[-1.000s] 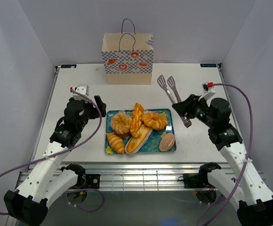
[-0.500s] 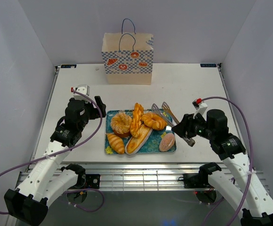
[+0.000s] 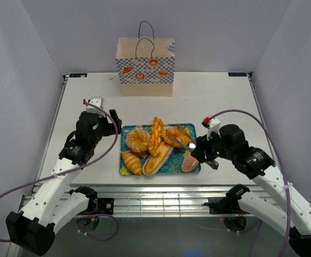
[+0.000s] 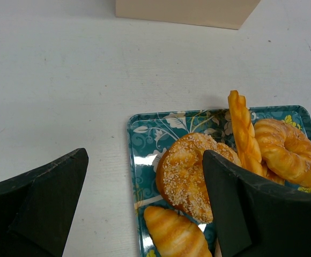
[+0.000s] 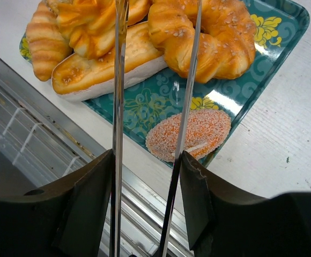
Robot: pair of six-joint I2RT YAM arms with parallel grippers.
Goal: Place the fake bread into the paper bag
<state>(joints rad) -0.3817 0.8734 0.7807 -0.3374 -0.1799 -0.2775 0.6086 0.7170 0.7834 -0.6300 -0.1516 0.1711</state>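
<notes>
Currently we see the R gripper [image 5: 145, 171] clamped on the thin steel tongs [image 5: 118, 107] near their handle end. Both flat blades spread apart in a V across the bread, centre frame. The L gripper [image 4: 145, 166] gapes wide at centre left w/ nothing between its fingers. The glossy fake bread [image 3: 155, 140] lies heaped on the teal floral tray [image 3: 194, 128], w/ a flat, grainy pink bun [image 5: 190, 131] at the tray's lower right. The kraft paper bag [image 3: 145, 67] stands upright at top centre, well apart.
</notes>
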